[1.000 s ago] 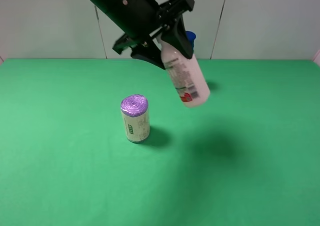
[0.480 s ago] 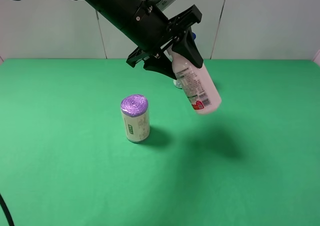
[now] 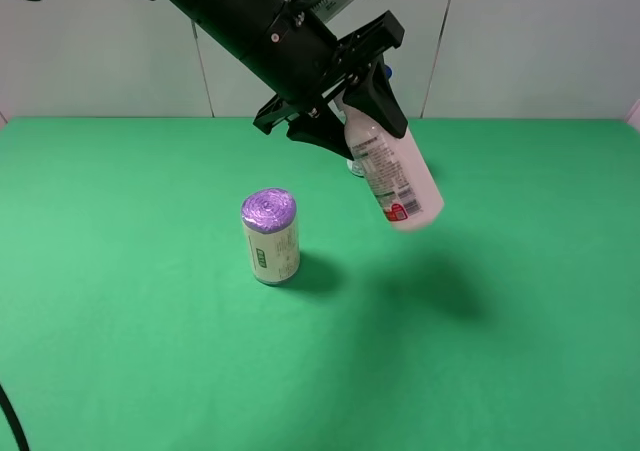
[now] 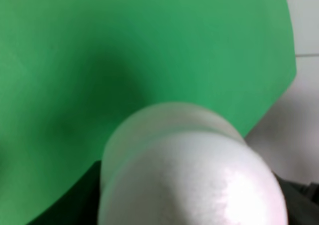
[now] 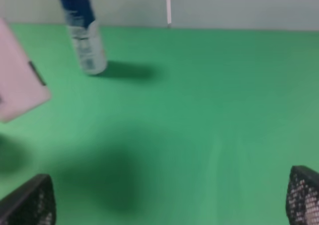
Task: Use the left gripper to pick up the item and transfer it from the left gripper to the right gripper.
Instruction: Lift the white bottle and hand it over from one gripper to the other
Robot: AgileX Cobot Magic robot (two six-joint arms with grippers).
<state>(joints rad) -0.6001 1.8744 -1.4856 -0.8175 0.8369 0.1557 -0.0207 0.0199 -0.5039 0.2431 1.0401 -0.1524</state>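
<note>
The item, a pale pinkish-white bottle [image 3: 400, 176], hangs tilted in the air above the green table [image 3: 520, 301], label with red mark facing the camera. My left gripper [image 3: 350, 111] is shut on its cap end, coming in from the upper left. In the left wrist view the bottle's body [image 4: 189, 170] fills the lower frame. The right gripper [image 5: 167, 205] does not show in the exterior high view. In the right wrist view its two mesh fingertips [image 5: 30, 200] stand far apart with nothing between them, and the bottle's base [image 5: 17, 85] shows at the edge.
A purple-topped can [image 3: 270, 236] stands upright left of the bottle's shadow. A blue-capped spray can [image 3: 381, 72] stands near the back wall, mostly hidden behind the left gripper; it also shows in the right wrist view [image 5: 84, 40].
The left gripper has carried the bottle to the right and a little lower over the last second; it has hardly moved in the last half second.
</note>
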